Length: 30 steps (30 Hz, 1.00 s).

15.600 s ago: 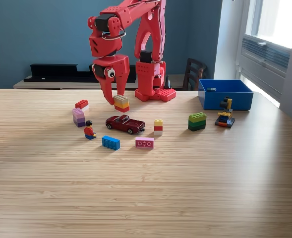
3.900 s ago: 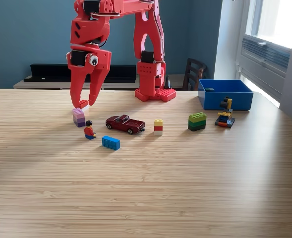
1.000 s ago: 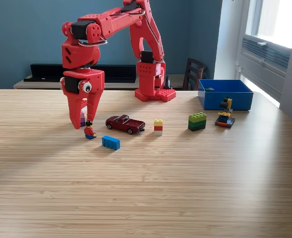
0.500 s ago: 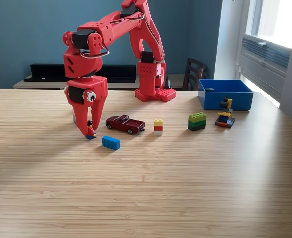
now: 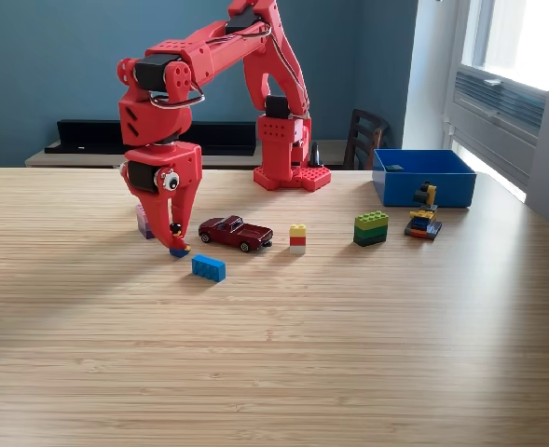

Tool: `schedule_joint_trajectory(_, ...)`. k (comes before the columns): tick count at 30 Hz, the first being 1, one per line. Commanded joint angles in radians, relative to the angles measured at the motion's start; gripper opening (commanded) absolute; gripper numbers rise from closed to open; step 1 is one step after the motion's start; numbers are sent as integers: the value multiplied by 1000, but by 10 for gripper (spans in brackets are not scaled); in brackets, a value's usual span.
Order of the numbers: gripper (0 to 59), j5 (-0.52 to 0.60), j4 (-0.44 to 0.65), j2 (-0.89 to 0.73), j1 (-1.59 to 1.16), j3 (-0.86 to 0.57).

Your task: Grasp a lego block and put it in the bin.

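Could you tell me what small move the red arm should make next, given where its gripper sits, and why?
Probably lift straight up a little. The red gripper sits low over the small lego figure, whose blue base shows at its tips, seemingly closed on it. The bright-blue plastic bin stands far to the exterior view's right, beyond the dark red toy car, so height is needed first.

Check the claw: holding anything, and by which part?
The claw is closed around the lego figure, gripping its upper body; only the blue legs show below. Whether it is lifted cannot be told.
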Motion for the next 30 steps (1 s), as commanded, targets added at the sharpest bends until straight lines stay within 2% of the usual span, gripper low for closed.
schedule_joint_trajectory(1, 1, 2, 8, 44, 21, -57)
schedule_joint_trajectory(5, 1, -2, 43, 49, 12, -46)
schedule_joint_trajectory(8, 0, -2, 132, 78, -11, -117)
schedule_joint_trajectory(16, 0, 0, 209, 394, -133, -71)
schedule_joint_trajectory(22, 0, -15, 252, 607, -339, 67)
schedule_joint_trajectory(30, 0, -61, 284, 787, -834, 256)
